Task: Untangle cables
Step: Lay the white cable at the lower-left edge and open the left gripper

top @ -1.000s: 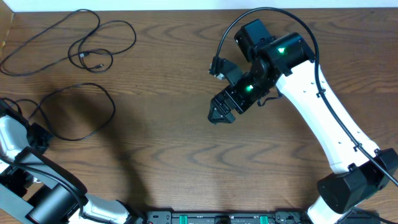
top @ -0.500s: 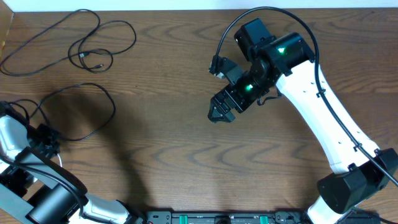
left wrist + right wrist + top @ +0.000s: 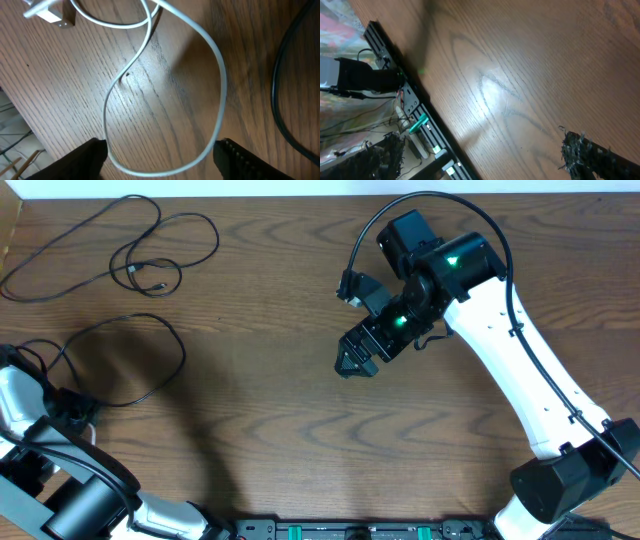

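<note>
The white cable [image 3: 215,65] lies in a loose loop on the wooden table, its plug [image 3: 47,12] at the top left of the left wrist view. The bottom of the loop runs between the wide-apart fingers [image 3: 85,160] of my left gripper [image 3: 160,167], which is open. One black cable [image 3: 130,250] is strung out at the far left of the table. A second black cable [image 3: 150,360] forms a loop just beyond my left gripper [image 3: 70,410], and it also shows at the right edge [image 3: 285,100]. My right gripper [image 3: 350,365] hovers open over bare wood at mid-table, with nothing between its fingers [image 3: 585,155].
The table's left edge [image 3: 15,115] is close to the white loop. A black rail with green lights [image 3: 350,530] runs along the front edge and shows under the right gripper's view [image 3: 405,100]. The right arm [image 3: 520,350] crosses the right half of the table.
My left gripper has opened and let go of the white cable, shifting slightly. The right arm and both black cables have not moved.
</note>
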Robot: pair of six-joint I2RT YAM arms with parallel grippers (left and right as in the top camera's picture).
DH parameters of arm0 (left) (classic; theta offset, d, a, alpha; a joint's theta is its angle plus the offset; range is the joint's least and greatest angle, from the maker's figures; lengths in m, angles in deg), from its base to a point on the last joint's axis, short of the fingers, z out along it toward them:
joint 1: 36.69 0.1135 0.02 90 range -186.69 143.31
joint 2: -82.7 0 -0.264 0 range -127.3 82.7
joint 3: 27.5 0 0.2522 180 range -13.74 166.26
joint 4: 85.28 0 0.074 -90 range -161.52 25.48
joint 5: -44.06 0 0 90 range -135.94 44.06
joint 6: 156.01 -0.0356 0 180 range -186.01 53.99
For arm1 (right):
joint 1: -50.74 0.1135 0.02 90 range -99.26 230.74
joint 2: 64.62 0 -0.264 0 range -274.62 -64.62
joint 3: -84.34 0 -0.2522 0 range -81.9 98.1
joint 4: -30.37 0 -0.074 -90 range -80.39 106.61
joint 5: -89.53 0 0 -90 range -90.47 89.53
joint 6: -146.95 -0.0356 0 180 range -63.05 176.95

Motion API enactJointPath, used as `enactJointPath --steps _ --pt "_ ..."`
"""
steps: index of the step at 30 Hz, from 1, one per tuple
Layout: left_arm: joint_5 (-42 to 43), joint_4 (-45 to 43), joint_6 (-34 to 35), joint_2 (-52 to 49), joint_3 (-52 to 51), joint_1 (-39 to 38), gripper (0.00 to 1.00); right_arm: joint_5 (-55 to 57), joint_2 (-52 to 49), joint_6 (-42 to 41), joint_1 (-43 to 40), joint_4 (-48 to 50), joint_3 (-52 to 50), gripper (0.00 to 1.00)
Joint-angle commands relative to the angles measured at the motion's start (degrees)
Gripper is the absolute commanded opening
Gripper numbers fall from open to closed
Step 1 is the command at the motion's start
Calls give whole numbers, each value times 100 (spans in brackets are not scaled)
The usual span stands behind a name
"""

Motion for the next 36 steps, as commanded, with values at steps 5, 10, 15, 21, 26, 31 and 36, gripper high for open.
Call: enactJointPath --steps 5,10,15,21,26,31,36 --pt "-98 -61 22 -42 -22 -9 74 7 55 -63 35 20 -9 99" --pt "-85 -76 -151 -39 9 -9 74 11 57 -63 35 46 -9 99" --pt "142 -74 -299 92 293 -42 72 48 57 -98 35 105 -9 99" --pt "1530 -216 -339 638 645 -439 69 50 57 -848 39 367 -9 99" --pt "2894 -466 -407 1305 680 -1296 70 129 57 -1427 39 382 -9 99" --pt "3281 -107 -479 2046 667 -2778 70 1237 173 -2524 15 120 -9 99" --pt "3088 118 -623 2743 667 -4264 70 1432 680 -2767 -26 52 -9 97"
